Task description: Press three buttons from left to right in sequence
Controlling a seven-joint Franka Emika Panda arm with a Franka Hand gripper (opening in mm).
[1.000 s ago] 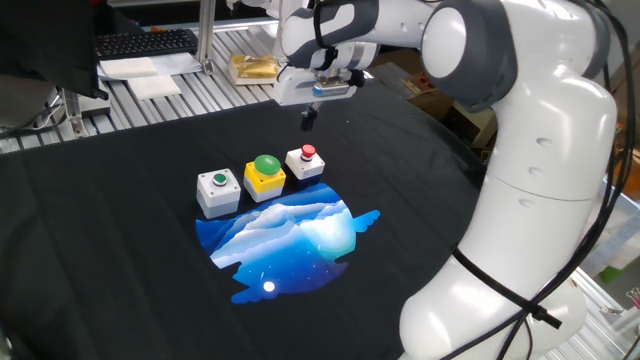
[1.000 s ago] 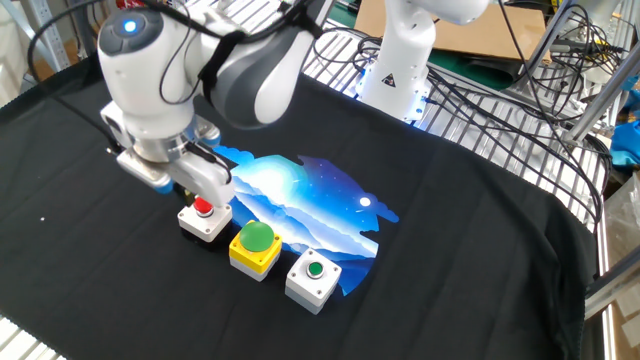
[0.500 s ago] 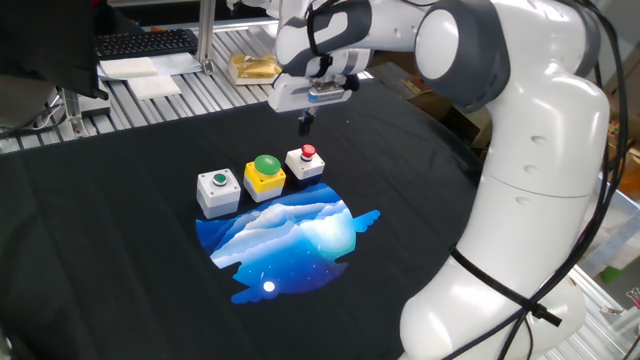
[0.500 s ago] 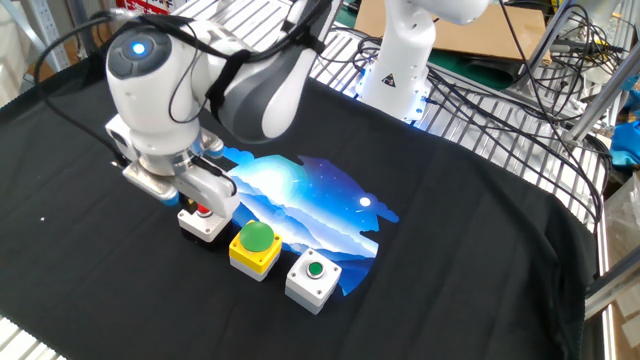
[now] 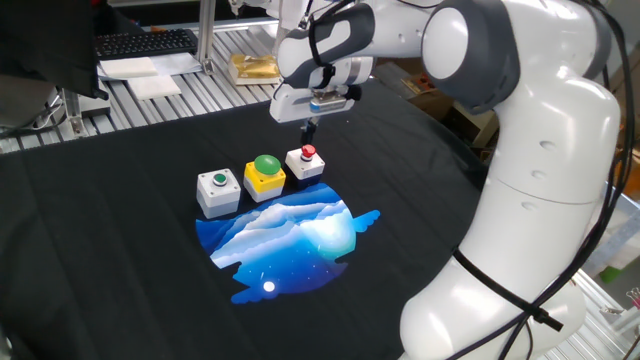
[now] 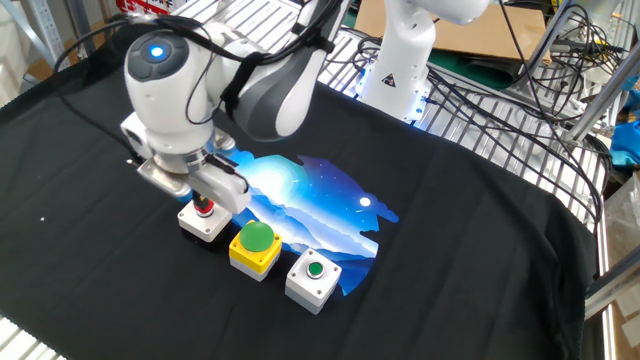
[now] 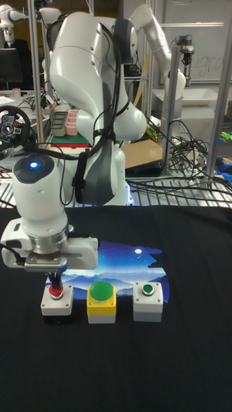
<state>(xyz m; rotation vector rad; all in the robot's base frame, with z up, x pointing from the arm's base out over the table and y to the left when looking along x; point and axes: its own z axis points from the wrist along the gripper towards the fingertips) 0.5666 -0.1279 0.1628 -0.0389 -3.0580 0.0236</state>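
Observation:
Three buttons stand in a row on the black cloth. A grey-white box with a small green button point(image 5: 218, 190) point(image 6: 313, 279) point(image 7: 149, 300) is at one end. The yellow box with a big green dome point(image 5: 265, 174) point(image 6: 255, 247) point(image 7: 101, 301) stands in the middle. The smaller white box with a red button point(image 5: 306, 162) point(image 6: 205, 219) point(image 7: 56, 302) is at the other end. My gripper point(image 5: 310, 131) point(image 6: 204, 200) point(image 7: 55, 282) points straight down just above the red button, its dark fingertips pressed together and holding nothing. Whether the tips touch the red cap I cannot tell.
A blue mountain print point(image 5: 290, 240) lies on the cloth beside the boxes. A keyboard point(image 5: 145, 43), papers point(image 5: 150, 75) and a yellow object point(image 5: 252, 68) sit on the slatted table behind. A second robot base point(image 6: 400, 60) and cables point(image 6: 500, 100) stand at the far side.
The gripper has come down and moved over the red button's box; a second ago it hung higher and a little behind it. The boxes have not moved.

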